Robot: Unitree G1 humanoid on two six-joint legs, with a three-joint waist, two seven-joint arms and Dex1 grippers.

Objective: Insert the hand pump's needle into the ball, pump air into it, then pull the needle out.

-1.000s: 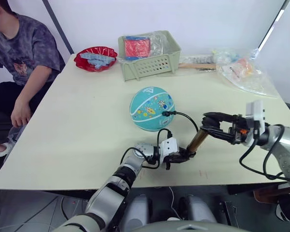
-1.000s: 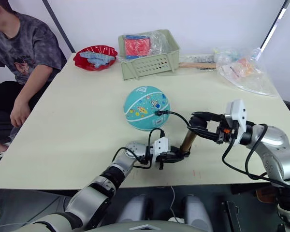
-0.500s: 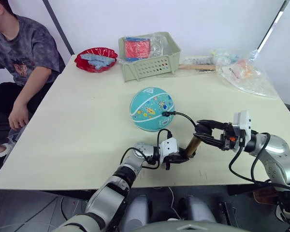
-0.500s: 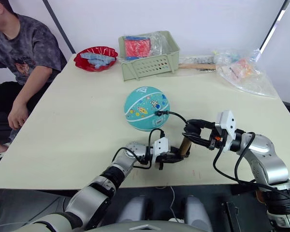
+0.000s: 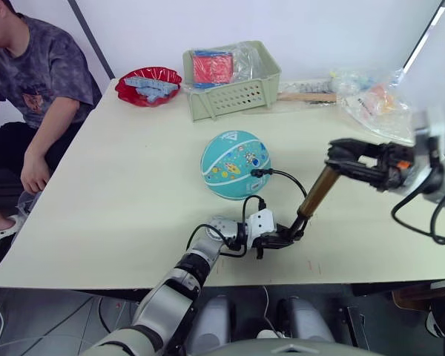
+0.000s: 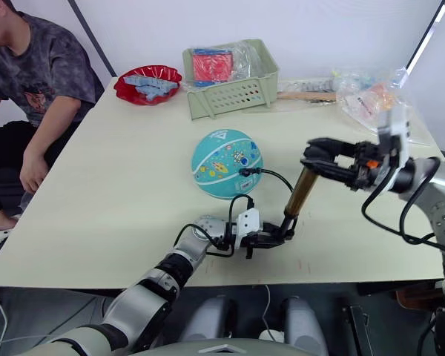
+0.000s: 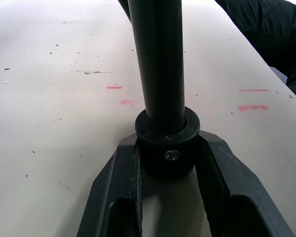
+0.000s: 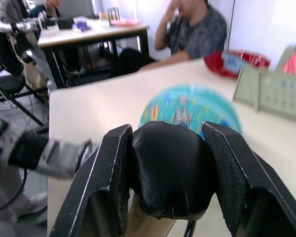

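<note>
The teal ball rests mid-table. The needle's black fitting sits against the ball's right side, its pin hidden. A thin black hose loops from it to the hand pump, which stands tilted with its bronze tube drawn out. My left gripper is shut on the pump's black bottom cap at the table surface. My right gripper is shut on the black handle at the top, above and right of the ball.
A green basket, a red bowl, a wooden stick and plastic bags line the far edge. A person sits at the table's left side. The near table edge lies just below my left gripper.
My right gripper has pulled the handle up and to the right, drawing the pump out longer. The left gripper stays on the bottom cap. The ball has not moved.
</note>
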